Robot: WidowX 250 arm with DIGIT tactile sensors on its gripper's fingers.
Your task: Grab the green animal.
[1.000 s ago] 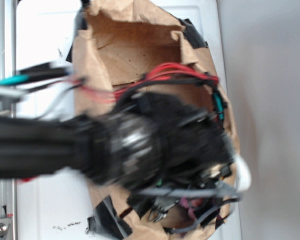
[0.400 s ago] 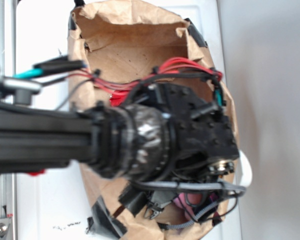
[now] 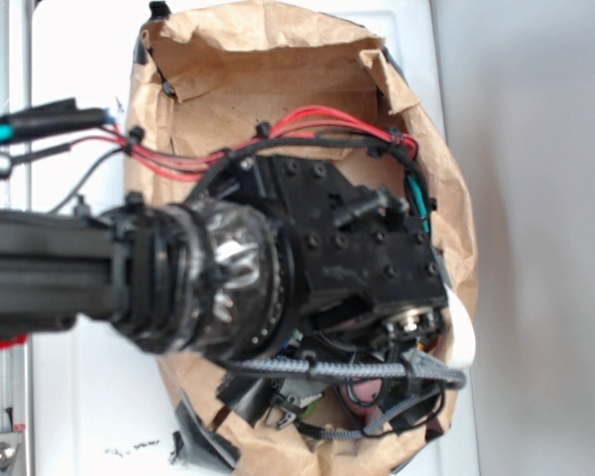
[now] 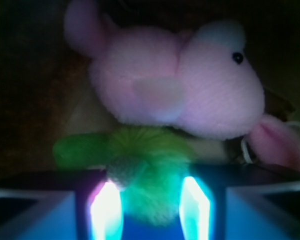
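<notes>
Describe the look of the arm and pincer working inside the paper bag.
The arm is matte black, with a glossy ridged black wrist collar. Red cables and black ones loop over its bolted black head. The pincer has pale translucent fingers, glowing white to teal in the wrist view.

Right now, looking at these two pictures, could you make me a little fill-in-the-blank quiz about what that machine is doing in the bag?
1. The arm reaches down into a crumpled brown ____ bag.
2. In the wrist view, the fuzzy toy between the gripper fingers is ____ in color.
3. Just behind the green animal lies a plush bunny that is ____.
4. The bunny's one visible eye is ____.

Missing words: paper; green; pink; black
</notes>
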